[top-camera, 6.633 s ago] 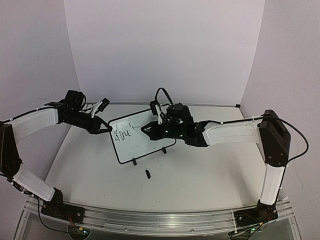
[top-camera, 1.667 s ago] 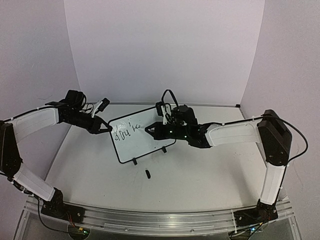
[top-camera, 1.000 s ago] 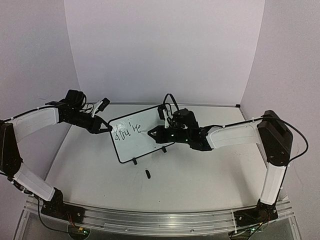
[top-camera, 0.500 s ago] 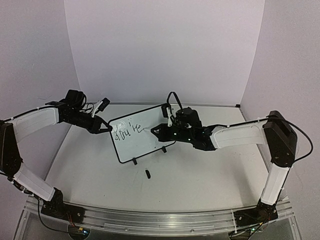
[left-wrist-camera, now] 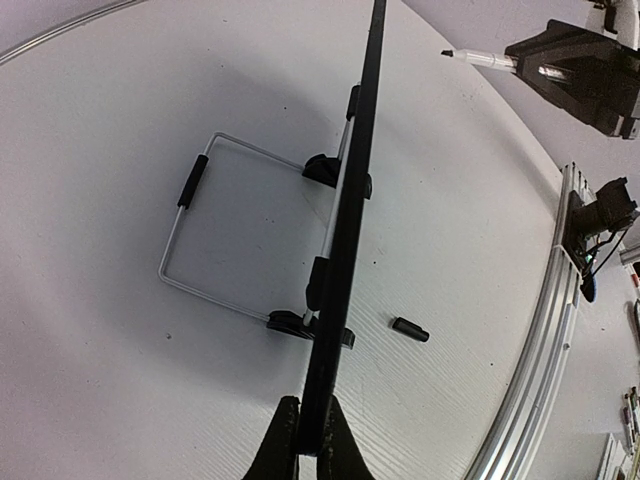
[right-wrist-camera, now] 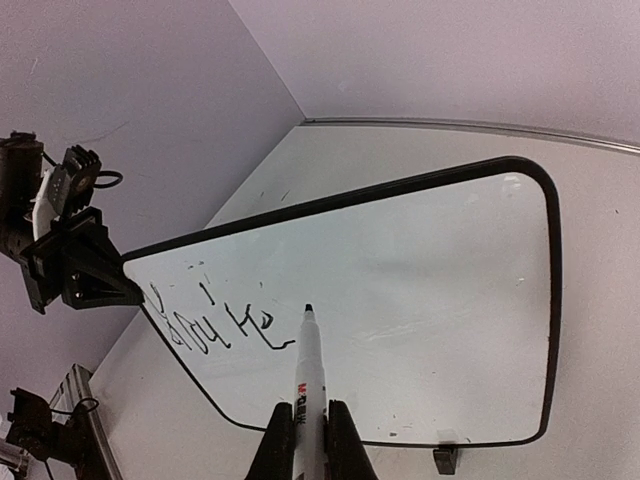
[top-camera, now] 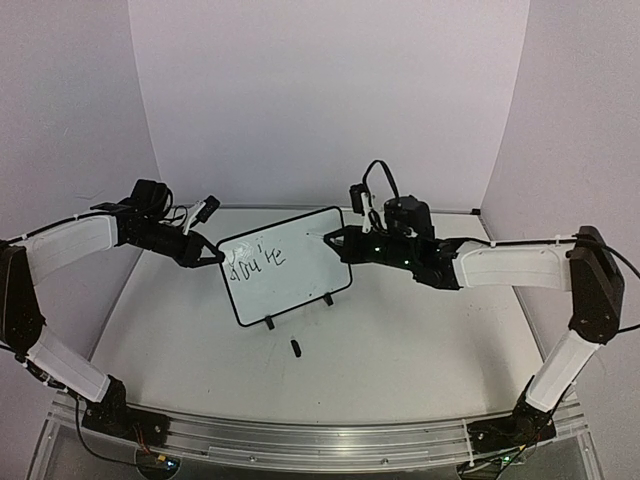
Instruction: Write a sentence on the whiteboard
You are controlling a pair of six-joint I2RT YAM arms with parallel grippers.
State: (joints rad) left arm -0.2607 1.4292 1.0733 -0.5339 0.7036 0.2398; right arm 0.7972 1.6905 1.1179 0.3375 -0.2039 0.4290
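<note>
1. The whiteboard (top-camera: pixel 290 270) stands on the table (top-camera: pixel 430 340) on its two small black feet (top-camera: pixel 268 323). It leans back a little.
2. The left gripper (top-camera: pixel 211 257) is at the left edge of the whiteboard. Its two fingers (left-wrist-camera: pixel 285 450) are squeezed tight on the thin black frame, one on each side.
3. The sentence (right-wrist-camera: pixel 215 322) is on the upper left part of the whiteboard, close to the left gripper. Only one dark word is there, and it looks like "You're". The right part of the whiteboard is plain white.
4. The right gripper (right-wrist-camera: pixel 309 412) is in front of the whiteboard, near its upper right corner. It is clamped tight on a white marker (right-wrist-camera: pixel 309 365). The marker points at the whiteboard.
5. The dark tip of the marker is not touching the whiteboard. The left wrist view shows a clear gap between them. In the right wrist view the tip lines up just to the right of the word.
6. A thin wire stand (left-wrist-camera: pixel 183 182) lies flat on the table behind the whiteboard. It joins on at the feet.
7. A small black piece (top-camera: pixel 295 347) lies on the table in front of the whiteboard, near the bottom edge. It touches nothing else.
</note>
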